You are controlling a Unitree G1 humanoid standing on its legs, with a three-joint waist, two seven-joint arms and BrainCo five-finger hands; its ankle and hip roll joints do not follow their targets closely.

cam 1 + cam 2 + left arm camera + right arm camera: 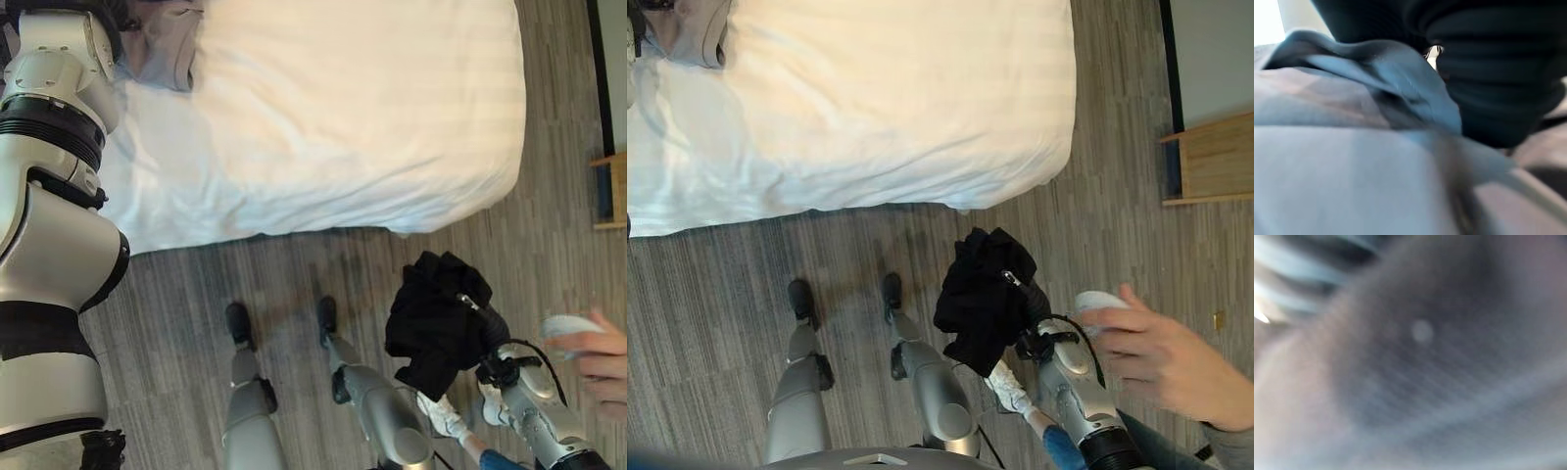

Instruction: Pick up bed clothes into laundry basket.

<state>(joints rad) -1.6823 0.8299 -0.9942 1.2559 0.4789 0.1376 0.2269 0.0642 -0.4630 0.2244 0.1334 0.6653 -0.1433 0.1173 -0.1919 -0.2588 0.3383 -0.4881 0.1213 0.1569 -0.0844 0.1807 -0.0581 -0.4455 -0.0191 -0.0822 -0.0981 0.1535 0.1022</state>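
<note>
Hanging from the right hand [1034, 305], a black garment [982, 299] is held above the wood-grain floor [715, 294], just off the foot of the bed [892, 108]. The hand's fingers are largely buried in the bunched cloth, with one silver finger seen against the black, so the hand is judged to be clenched on the garment; being held by its upper part, the garment droops in a loose clump, clear of the floor.

The left arm is reached over the bed, where a grey garment [162, 49] lies crumpled on the white sheet [167, 181]. In the left wrist view, grey-blue cloth [1366, 73] is seen pressed close to the lens beside the left hand [1488, 73], of which only the dark ribbed cover is seen. Whether the left fingers are closed on this cloth cannot be told.

The laundry basket is not located from here, so the drop-off point cannot be judged. The right wrist view is smothered by dark fabric at close range. A person's hand [1161, 357] holding a small white object [1099, 300] is noted just beside the right arm; the object's nature cannot be made out. A wooden cabinet [1210, 157] is cut off at the edge.
</note>
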